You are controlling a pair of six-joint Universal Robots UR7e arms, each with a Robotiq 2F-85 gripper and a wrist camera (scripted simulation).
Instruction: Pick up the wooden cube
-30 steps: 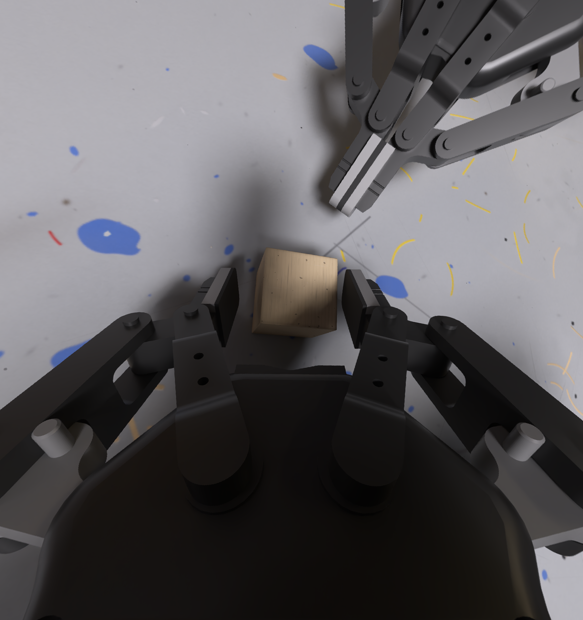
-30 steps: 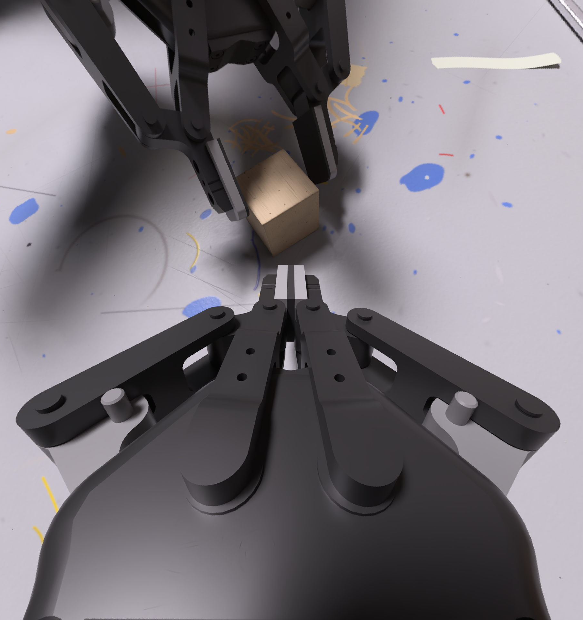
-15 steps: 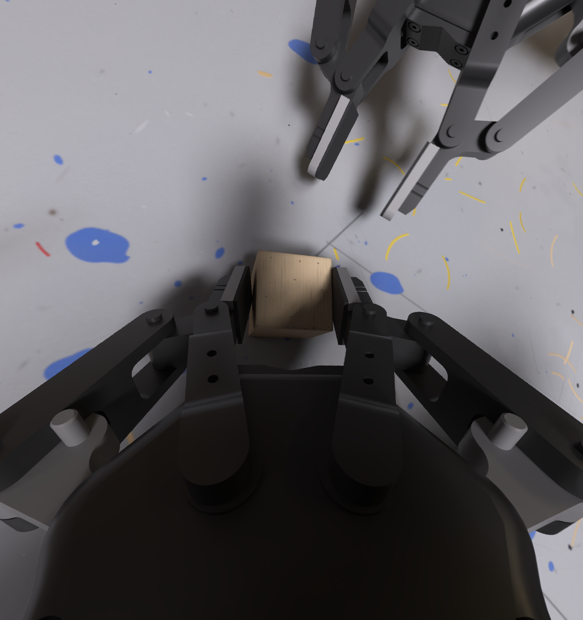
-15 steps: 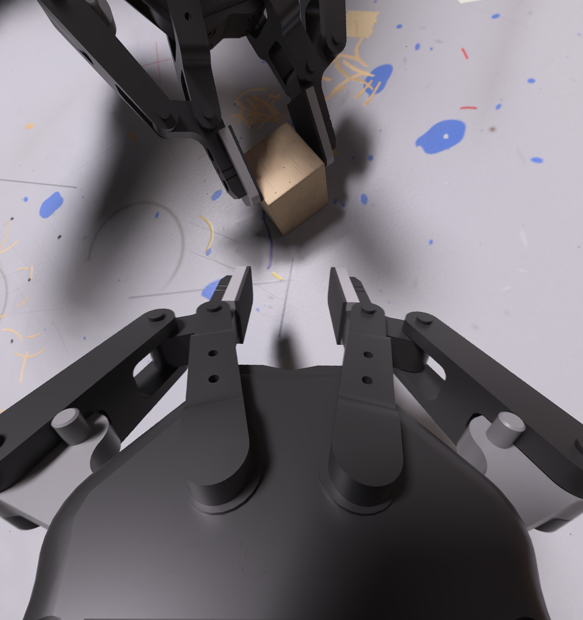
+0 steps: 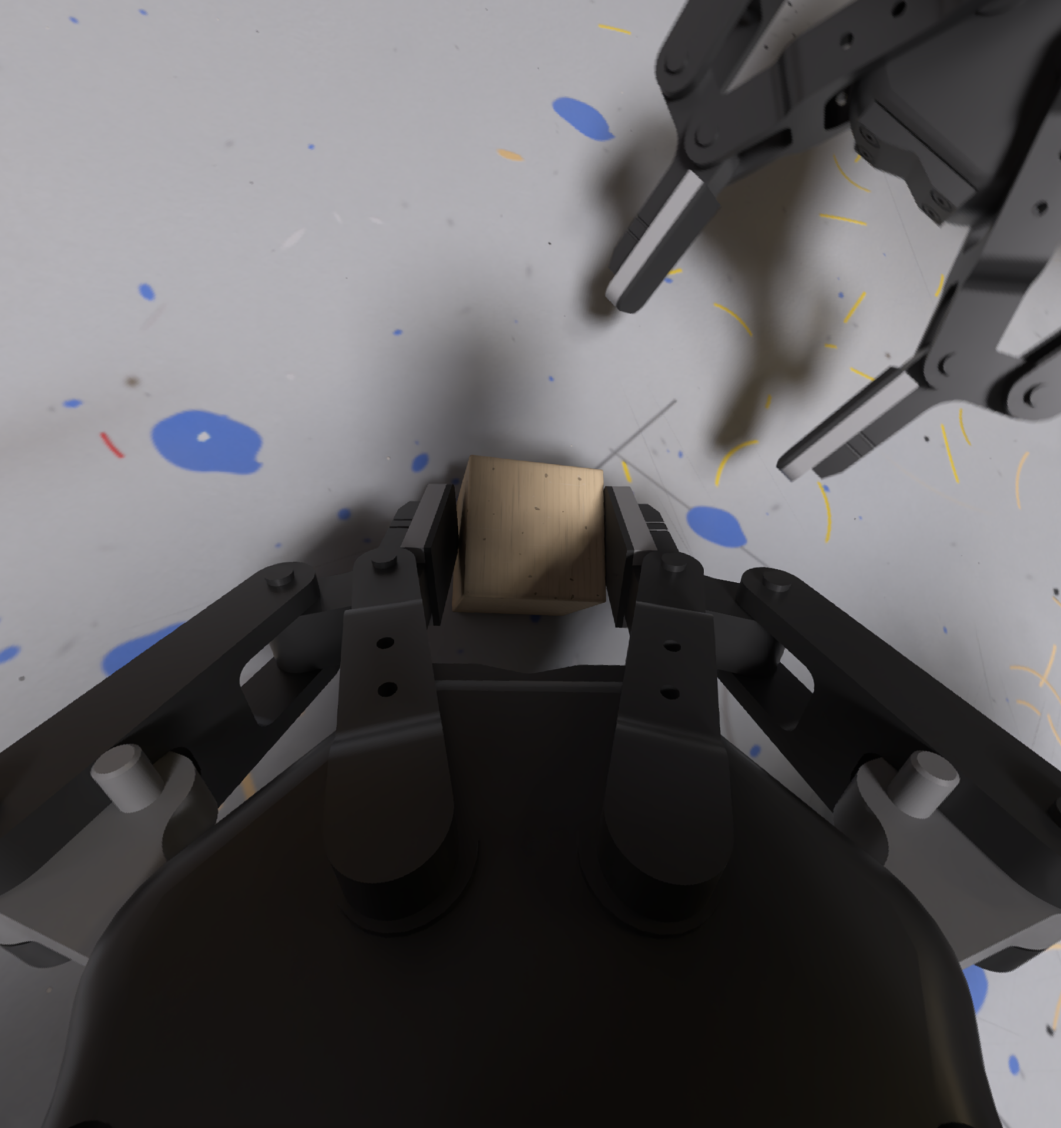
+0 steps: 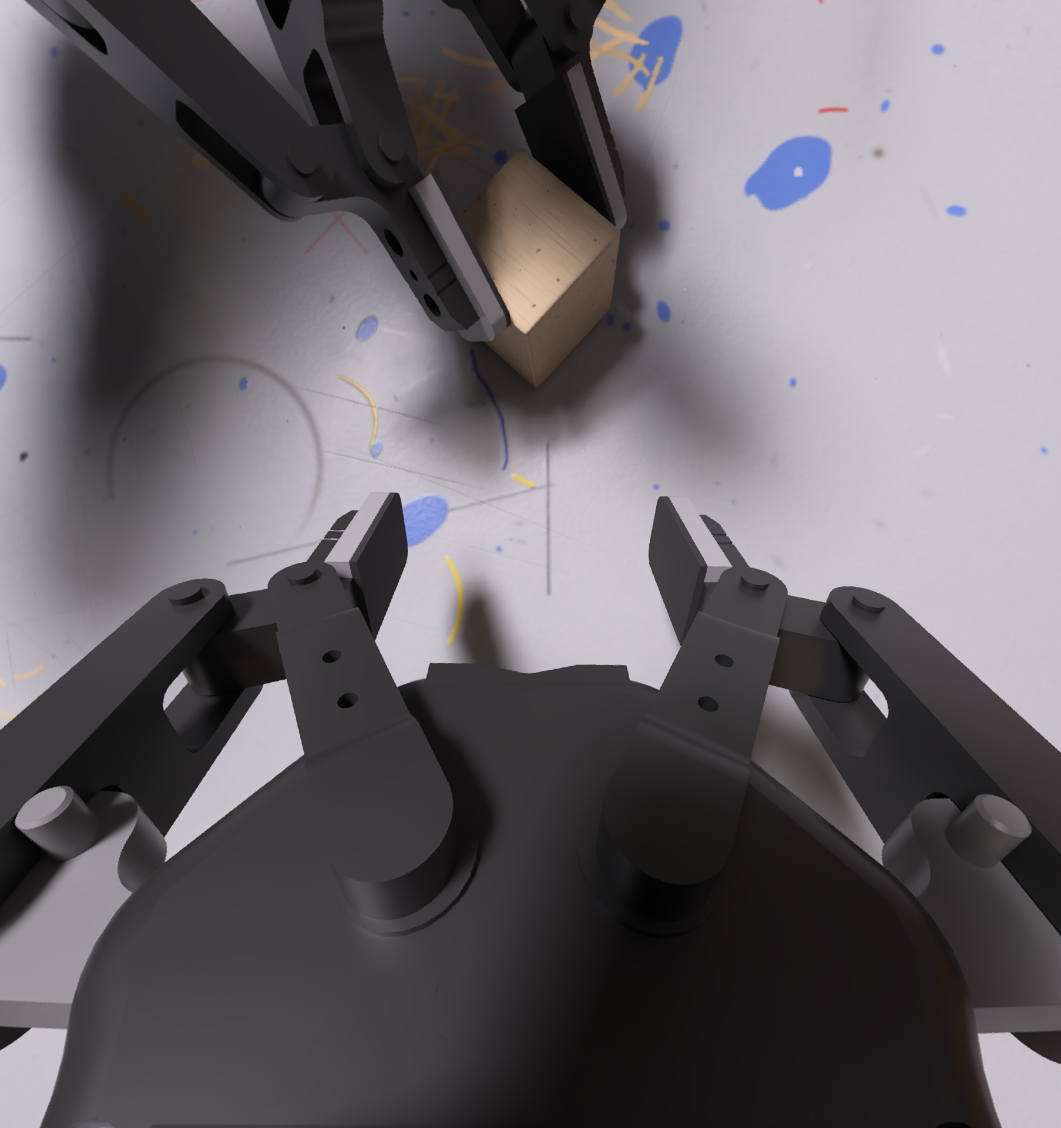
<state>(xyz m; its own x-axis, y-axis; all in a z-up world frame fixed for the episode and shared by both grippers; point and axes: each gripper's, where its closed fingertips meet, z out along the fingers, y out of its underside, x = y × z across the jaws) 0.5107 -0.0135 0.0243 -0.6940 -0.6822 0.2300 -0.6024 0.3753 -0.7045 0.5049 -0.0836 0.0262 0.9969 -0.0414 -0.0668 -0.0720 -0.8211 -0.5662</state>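
Since a second ago, left end effector (image 5: 531, 549) has closed from a loose straddle to pinching the wooden cube (image 5: 531, 537), pads flat on opposite faces. Right end effector (image 6: 528, 543) went from pressed together to spread, empty, nearby. Cube appears to be just off the paint-flecked table (image 5: 272, 213). Grasp done; lift just begun.

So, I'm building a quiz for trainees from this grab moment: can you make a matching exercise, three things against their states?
Things:
1. left gripper
2. right gripper
3. wooden cube

States:
A. open, holding nothing
B. pinched on two opposite faces
C. shut on the cube

Pairs: 1-C, 2-A, 3-B
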